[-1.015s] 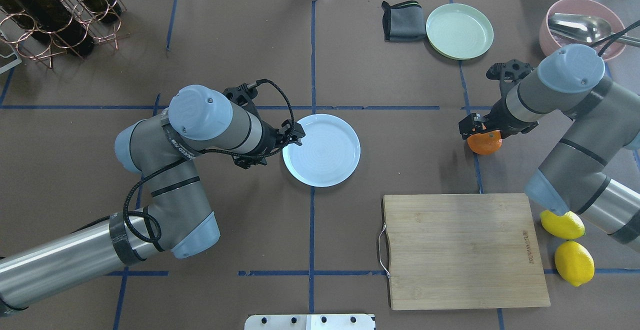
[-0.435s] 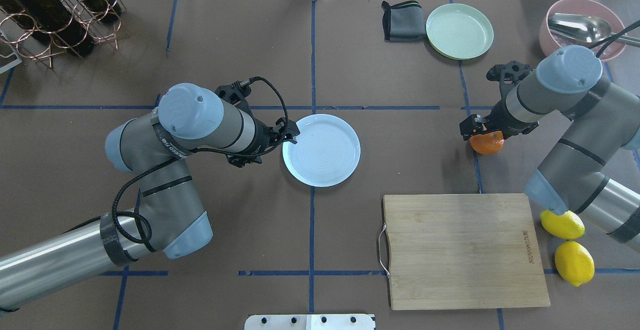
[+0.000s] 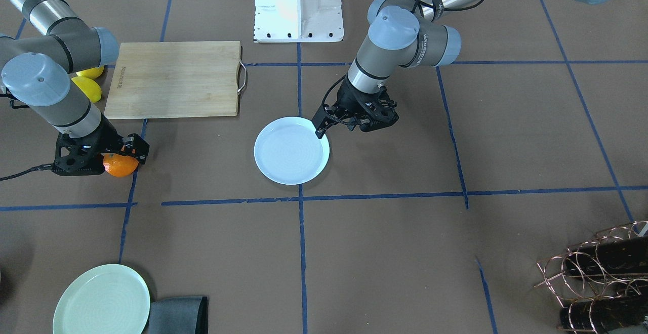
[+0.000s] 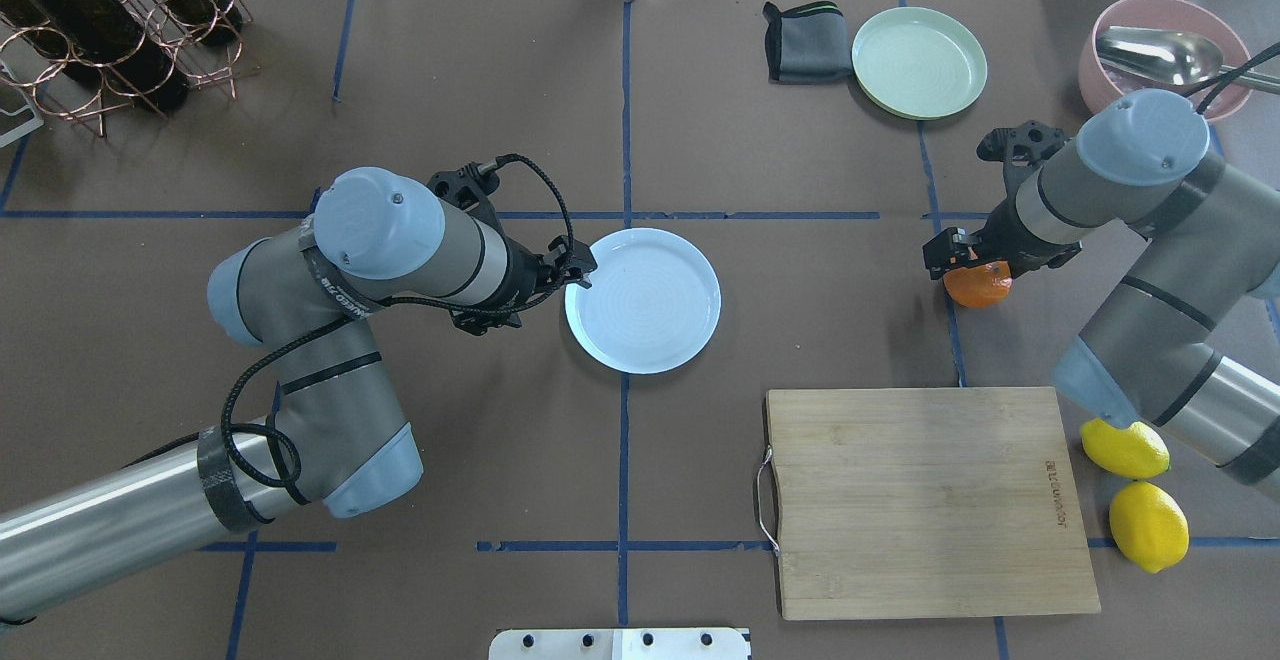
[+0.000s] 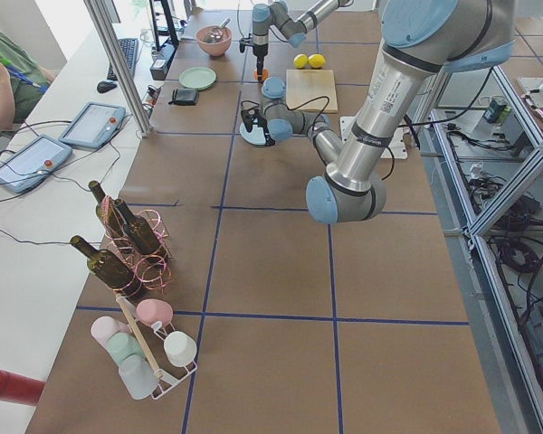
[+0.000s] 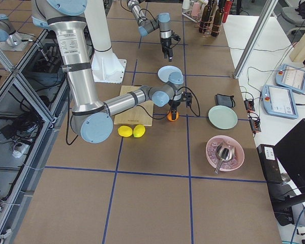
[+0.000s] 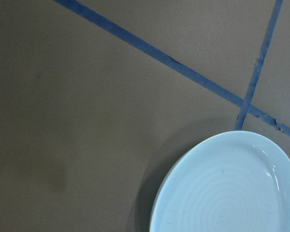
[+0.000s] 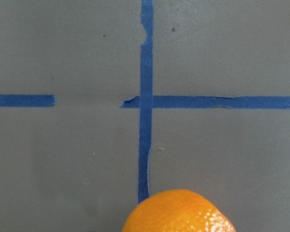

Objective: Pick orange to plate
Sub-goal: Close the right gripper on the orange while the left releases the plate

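Observation:
The orange (image 4: 982, 290) sits at the right of the table by a blue tape line, and it also shows in the front view as the orange (image 3: 121, 167). My right gripper (image 4: 968, 266) is down over it and open around it. In the right wrist view the orange (image 8: 179, 212) fills the bottom edge, low over the tape cross. The white plate (image 4: 645, 302) lies bare at mid-table. My left gripper (image 4: 572, 275) hovers open at the plate's left rim and holds nothing. The left wrist view shows only the plate (image 7: 232, 188) and the mat.
A wooden cutting board (image 4: 930, 500) lies in front of the orange, with two lemons (image 4: 1140, 485) to its right. At the back right are a pale green plate (image 4: 920, 62), a dark cloth (image 4: 805, 43) and a pink bowl (image 4: 1165, 55). A bottle rack (image 4: 110, 20) is far left.
My left arm has drawn back to the left a little, still at the plate's rim. My right gripper and the orange have shifted slightly to the right together.

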